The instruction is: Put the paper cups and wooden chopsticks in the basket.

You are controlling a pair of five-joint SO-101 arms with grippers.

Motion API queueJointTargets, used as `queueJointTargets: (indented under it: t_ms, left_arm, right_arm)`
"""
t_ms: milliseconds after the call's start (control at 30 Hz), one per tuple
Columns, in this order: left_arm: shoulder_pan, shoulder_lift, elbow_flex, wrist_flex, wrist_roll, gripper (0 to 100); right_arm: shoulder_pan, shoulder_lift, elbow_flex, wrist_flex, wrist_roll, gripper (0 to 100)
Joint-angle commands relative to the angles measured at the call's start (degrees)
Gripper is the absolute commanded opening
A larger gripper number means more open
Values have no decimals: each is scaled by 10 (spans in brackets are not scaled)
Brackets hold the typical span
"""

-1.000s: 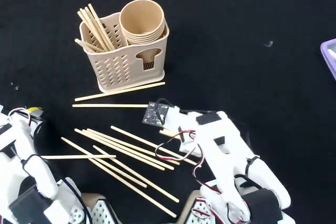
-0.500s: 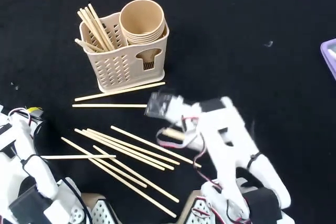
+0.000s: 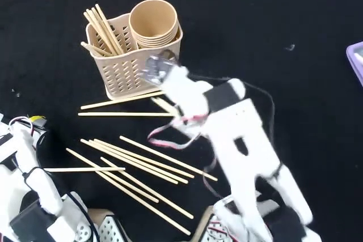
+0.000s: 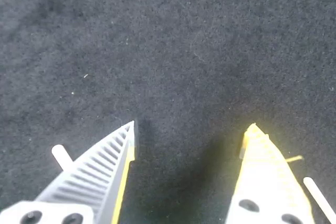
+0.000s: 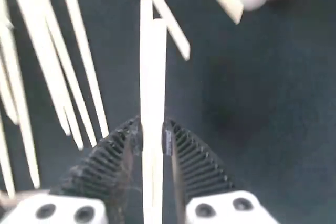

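Over black table [image 3: 295,94], clamped chopsticks [image 5: 152,77] point toward basket [image 3: 126,72].

Right arm [image 3: 238,134] is stretched out long toward the basket [image 3: 127,72], with its wrist raised just in front of the basket's front wall. Right gripper [image 5: 152,129] is clamped on two chopsticks [image 5: 152,72]. They lie side by side between the fingers, ends sticking out past the tips. Left arm [image 3: 28,191] is folded low, well apart from the basket, off its left-front. Left gripper [image 4: 191,127] points down, jaws spread wide.
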Motion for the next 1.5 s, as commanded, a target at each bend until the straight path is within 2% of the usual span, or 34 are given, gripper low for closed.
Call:
queueJointTargets:
  t_ms: [0,167,533,633,733,1067,1133,1233,1333,1467]
  left_arm:
    - [6,-19,-4,-8,-4,321]
    - [6,-19,-4,-8,-4,321]
    - [6,-19,-4,-8,-4,321]
    - [6,-19,-4,-8,-4,321]
    - [6,-19,-4,-8,-4,321]
    - [6,-19,-5,-8,-4,321]
    - [6,-19,-5,-8,-4,321]
    - [6,-19,-5,-8,-4,321]
    - [6,-19,-5,-8,-4,321]
    - [6,-19,-4,-8,-4,321]
  right_arm:
    - [-57,-64,-141,-19,-46,11]
    - [-62,-41,-218,-136,-123,11]
    - [-64,44,-212,-562,-328,11]
    - [-62,82,-212,-655,-340,11]
    - [-62,125,-213,-706,-340,11]
    - [-39,223,-183,-709,-339,16]
    - [-41,218,-173,-685,-316,33]
    - [-50,197,-175,-605,-277,132]
    - [-57,143,-173,-499,-272,213]
    - [-47,36,-161,-319,-272,234]
